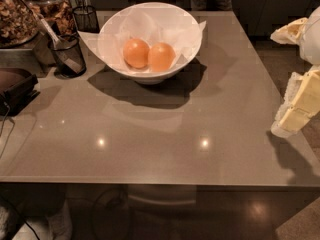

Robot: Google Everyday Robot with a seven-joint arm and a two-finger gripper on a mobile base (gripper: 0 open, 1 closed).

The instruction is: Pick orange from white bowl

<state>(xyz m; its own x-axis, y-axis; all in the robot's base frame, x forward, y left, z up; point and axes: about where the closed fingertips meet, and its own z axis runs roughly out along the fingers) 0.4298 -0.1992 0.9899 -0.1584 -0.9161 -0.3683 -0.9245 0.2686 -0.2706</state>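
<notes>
The white bowl stands at the back middle of the grey table, lined with crumpled white paper. Two oranges lie side by side in it. The orange on the left looks slightly deeper in colour; its paler twin touches it on the right. My gripper is at the right edge of the view, over the table's right edge, far to the right of the bowl and nearer the front. Its cream-coloured fingers stand apart with nothing between them.
Two small dark mesh cups stand left of the bowl, with jars of snacks behind them. A dark object lies at the left edge. The grey table stretches in front of the bowl.
</notes>
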